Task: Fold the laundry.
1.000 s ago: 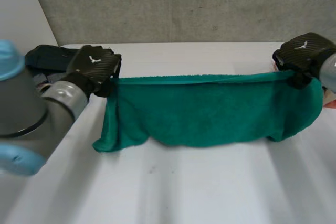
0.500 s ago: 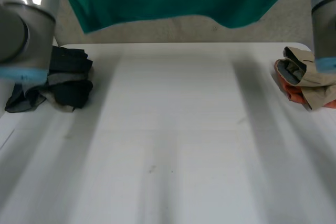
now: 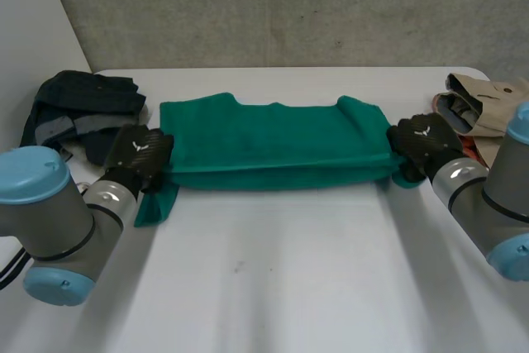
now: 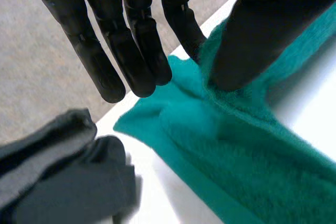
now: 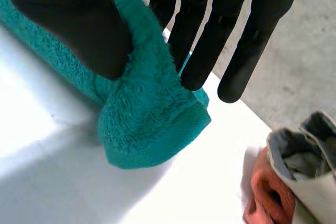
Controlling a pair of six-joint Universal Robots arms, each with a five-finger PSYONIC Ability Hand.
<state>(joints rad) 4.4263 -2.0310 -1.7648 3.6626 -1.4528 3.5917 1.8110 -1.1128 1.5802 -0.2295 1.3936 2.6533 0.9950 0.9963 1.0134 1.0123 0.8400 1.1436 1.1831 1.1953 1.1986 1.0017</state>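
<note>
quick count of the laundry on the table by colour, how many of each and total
green towel: 1
black and grey heap: 1 (pieces inside it cannot be told apart)
beige garment: 1
orange garment: 1
total: 4

The green towel (image 3: pixel 273 142) is stretching across the middle of the table (image 3: pixel 273 287), blocking that strip. A pile of dark clothes (image 3: pixel 78 105) is crowding the far left edge, a beige-and-orange heap (image 3: pixel 483 109) the far right. The near half is lying open.
</note>
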